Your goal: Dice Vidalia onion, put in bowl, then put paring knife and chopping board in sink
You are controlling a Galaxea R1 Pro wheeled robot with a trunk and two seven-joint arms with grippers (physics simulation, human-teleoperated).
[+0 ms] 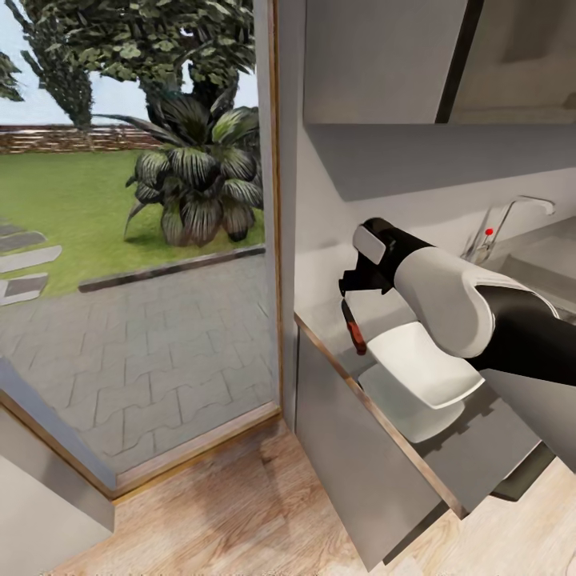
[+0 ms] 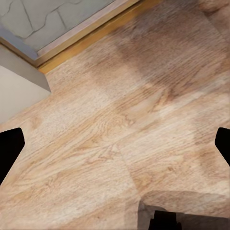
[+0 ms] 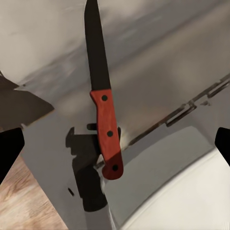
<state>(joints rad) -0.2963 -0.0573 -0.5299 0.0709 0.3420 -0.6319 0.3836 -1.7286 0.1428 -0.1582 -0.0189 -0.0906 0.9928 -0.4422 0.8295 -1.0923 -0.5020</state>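
The paring knife (image 1: 353, 326) lies on the grey countertop (image 1: 324, 318) near its left end, with its red-brown handle toward the counter's edge. My right gripper (image 1: 350, 288) hovers just above it, open. In the right wrist view the knife (image 3: 108, 134) sits between the two wide-apart black fingers (image 3: 9, 148), not touched by them. The white bowl (image 1: 416, 368) stands right beside the knife, partly under my right arm. The sink (image 1: 548, 260) with its chrome tap (image 1: 512, 214) is at the far right. My left gripper (image 2: 115, 148) hangs open over the wooden floor. The chopping board and onion are out of view.
A tall glass door (image 1: 136, 240) on the left looks onto a paved garden. Wall cabinets (image 1: 384, 56) hang over the counter. Grey cabinet fronts (image 1: 360, 448) drop below the counter's edge. Wooden floor (image 1: 256, 512) lies in front.
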